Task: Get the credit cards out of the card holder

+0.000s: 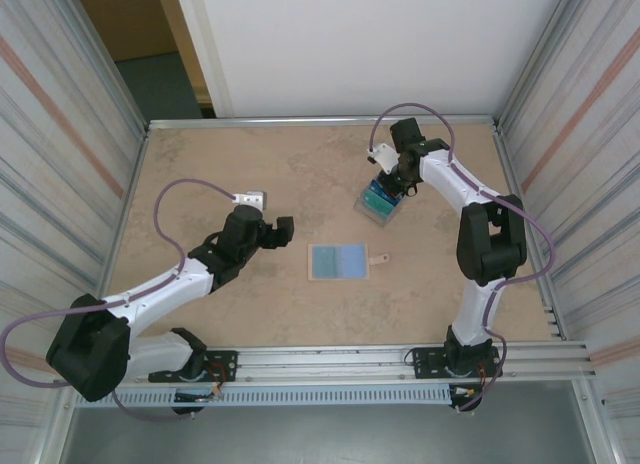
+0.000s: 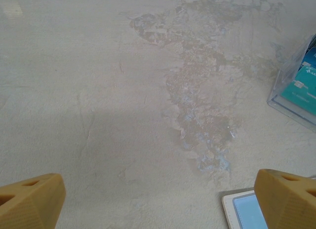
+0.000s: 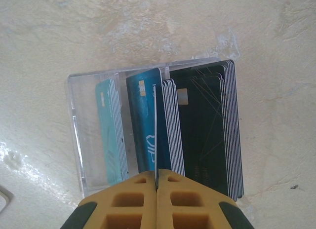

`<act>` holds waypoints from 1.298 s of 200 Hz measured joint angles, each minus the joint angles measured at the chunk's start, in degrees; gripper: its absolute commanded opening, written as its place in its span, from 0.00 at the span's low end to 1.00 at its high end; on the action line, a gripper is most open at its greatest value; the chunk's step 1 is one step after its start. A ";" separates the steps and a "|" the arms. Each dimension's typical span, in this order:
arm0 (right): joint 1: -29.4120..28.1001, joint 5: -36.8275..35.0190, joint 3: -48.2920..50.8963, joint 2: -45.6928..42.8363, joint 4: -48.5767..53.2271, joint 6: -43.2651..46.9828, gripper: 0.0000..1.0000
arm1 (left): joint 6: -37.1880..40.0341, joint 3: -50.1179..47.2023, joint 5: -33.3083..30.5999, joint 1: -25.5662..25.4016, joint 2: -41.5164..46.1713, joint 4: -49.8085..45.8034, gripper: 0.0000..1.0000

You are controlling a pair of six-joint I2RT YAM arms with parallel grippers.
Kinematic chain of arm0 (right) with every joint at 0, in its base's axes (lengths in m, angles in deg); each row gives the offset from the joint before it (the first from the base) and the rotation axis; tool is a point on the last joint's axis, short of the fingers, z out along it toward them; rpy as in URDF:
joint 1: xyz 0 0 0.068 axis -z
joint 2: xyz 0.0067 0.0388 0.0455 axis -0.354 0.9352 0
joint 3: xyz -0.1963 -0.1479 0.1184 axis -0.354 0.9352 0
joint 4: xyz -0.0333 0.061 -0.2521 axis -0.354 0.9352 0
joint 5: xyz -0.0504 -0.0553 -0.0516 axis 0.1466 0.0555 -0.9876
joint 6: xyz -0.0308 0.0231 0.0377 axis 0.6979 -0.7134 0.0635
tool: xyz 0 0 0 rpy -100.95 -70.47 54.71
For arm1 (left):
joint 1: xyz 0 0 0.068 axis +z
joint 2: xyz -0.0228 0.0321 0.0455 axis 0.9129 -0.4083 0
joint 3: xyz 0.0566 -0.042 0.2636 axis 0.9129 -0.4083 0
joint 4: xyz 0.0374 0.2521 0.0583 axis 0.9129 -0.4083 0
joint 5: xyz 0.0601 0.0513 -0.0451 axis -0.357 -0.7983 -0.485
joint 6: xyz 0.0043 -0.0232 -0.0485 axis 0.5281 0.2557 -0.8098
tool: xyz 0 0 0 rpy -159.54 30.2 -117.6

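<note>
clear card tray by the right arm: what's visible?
The clear tray is a see-through plastic rectangle lying flat on the tan table, right of centre. Cards stand on edge in it in three stacks: teal cards, blue cards, dark cards. The right gripper is shut on one blue card.

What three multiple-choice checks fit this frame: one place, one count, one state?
1. Where is the card holder? A folded at the far edge; B open flat on the table, near its middle; C on the near rail.
2. How many card stacks stand in the clear tray? A one; B five; C three.
3. How do the right fingers stand? A shut on the edge of a blue card; B wide open; C shut on the card holder.
Key: 1 B, the top view shows it spread there; 2 C, teal, blue and dark stacks; 3 A, they meet around the thin edge.
</note>
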 measured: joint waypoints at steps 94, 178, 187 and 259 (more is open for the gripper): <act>-0.44 -0.90 -1.29 1.75 0.74 1.11 0.19 | 0.11 0.00 0.00 0.59 0.00 0.00 0.99; -1.92 -3.04 -0.09 -0.81 -0.24 -4.22 0.24 | 0.09 0.00 -0.04 0.74 0.24 -0.02 0.99; -2.36 -3.56 0.61 -2.27 -0.46 -6.36 0.26 | 0.07 0.00 -0.04 0.74 0.28 -0.04 0.99; -9.79 -6.78 12.83 -18.99 -3.98 -27.65 0.42 | -2.58 -0.04 -0.31 3.02 1.36 -0.15 0.99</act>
